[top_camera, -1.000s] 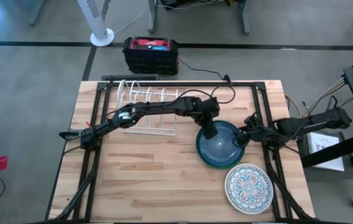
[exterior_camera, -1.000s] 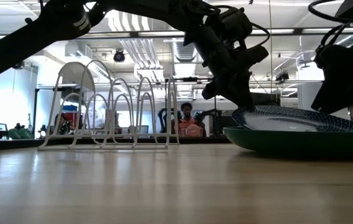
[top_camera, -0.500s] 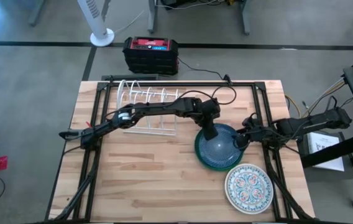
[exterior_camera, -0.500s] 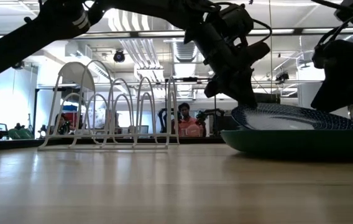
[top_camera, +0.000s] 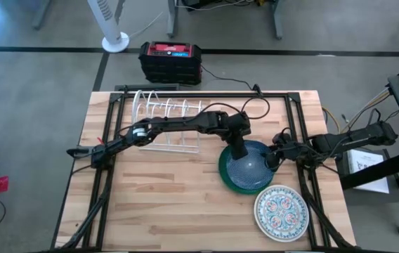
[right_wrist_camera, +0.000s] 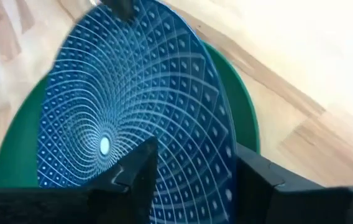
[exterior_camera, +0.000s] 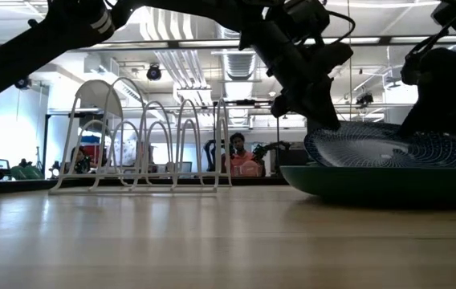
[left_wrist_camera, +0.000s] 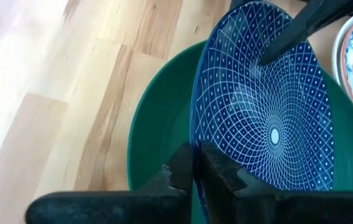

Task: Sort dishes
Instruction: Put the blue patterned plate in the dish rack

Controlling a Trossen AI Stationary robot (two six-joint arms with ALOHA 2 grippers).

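On the tabletop (top_camera: 157, 190), toward its right side, a blue plate (top_camera: 249, 167) with a fine white web pattern lies on top of a green plate (top_camera: 225, 175), and 1 edge of the blue one is lifted so it sits tilted rather than flat. The left pincer (left_wrist_camera: 196, 169) is clamped shut on the blue plate's rim, a finger (left_wrist_camera: 178, 173) on each face of it, reaching in over the stack from the rack side. The right pincer (right_wrist_camera: 192, 180) is at the opposite rim, its 2 fingers (right_wrist_camera: 136, 171) standing apart with the plate's edge between them; I cannot tell whether they are pressing on it. Just beside the stack, nearer the front right corner, a floral plate (top_camera: 281, 212) lies flat on the wood, apart from the green one. The white wire rack (top_camera: 166, 118) stands toward the back left of the tabletop with nothing in its slots. Just to the right of the rack, far back in the room, a person (exterior_camera: 241, 156) is visible.
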